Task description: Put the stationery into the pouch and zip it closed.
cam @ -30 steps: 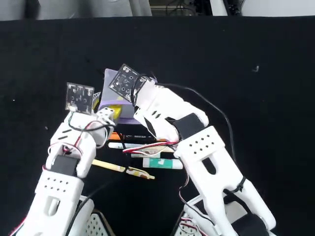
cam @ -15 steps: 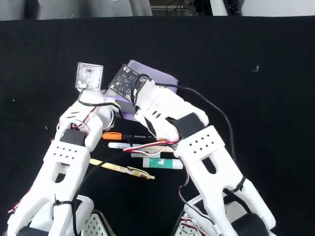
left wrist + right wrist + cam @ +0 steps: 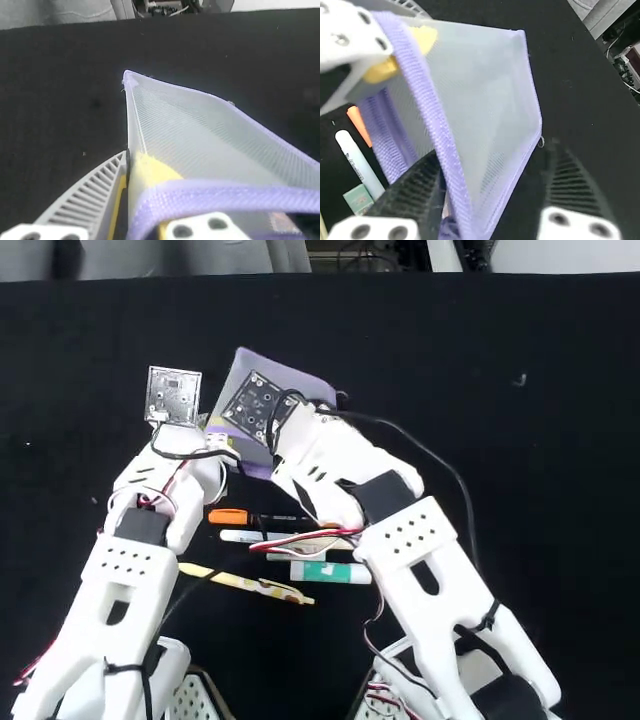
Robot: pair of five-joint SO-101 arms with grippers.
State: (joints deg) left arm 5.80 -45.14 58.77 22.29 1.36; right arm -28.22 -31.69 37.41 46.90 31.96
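From above, the purple pouch point(image 3: 300, 388) was held tilted above the black table point(image 3: 540, 460), much of it hidden behind my wrist boards point(image 3: 252, 408). An orange marker point(image 3: 228, 516), white pen point(image 3: 243, 537), green-labelled tube point(image 3: 330, 571) and yellow stick point(image 3: 245, 582) lay between my arms, partly under the right one. From my left wrist, my left gripper point(image 3: 129, 167) pinched the pouch's purple-trimmed mouth; a yellow shape point(image 3: 150, 172) behind the mesh was too vague to name. From my right wrist, my right gripper point(image 3: 495, 150) had its black fingers point(image 3: 415, 190) spread either side of the pouch's end; whether they pressed it I couldn't tell.
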